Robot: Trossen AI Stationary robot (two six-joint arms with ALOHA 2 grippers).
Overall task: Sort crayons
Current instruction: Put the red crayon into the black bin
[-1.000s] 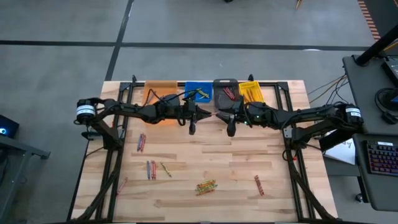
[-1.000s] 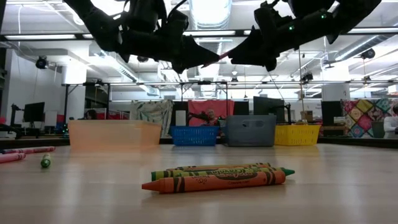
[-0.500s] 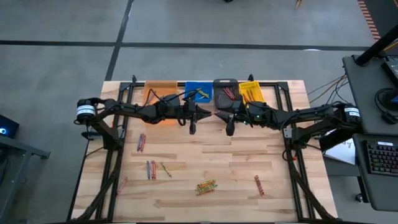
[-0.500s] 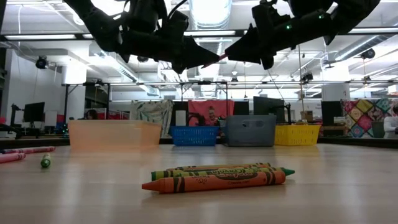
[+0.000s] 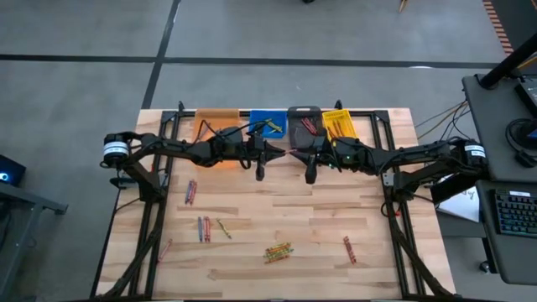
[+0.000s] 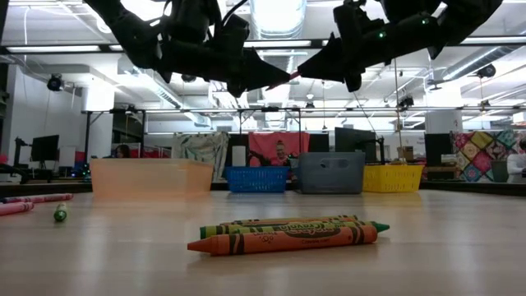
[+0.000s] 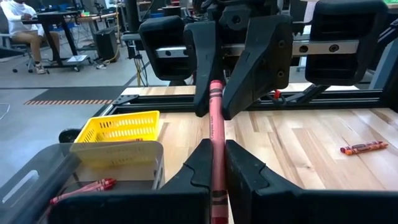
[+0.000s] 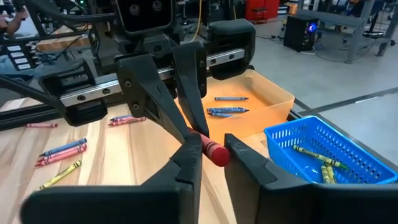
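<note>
I was in the middle of a handover, above the table just in front of the bins. My left gripper (image 7: 217,163) was clenched on a red crayon (image 7: 216,134), holding it near its back end so the free end pointed straight at my right gripper (image 8: 212,154). The right fingers (image 8: 186,163) had come in around that free end; they seemed to touch the wax on both sides, though I could not be sure the grip was firm. The next move, as I judged it, called for the right gripper to finish squeezing before the left let go, then carrying the crayon to the grey bin (image 7: 93,163) beside it, where other red crayons lay
</note>
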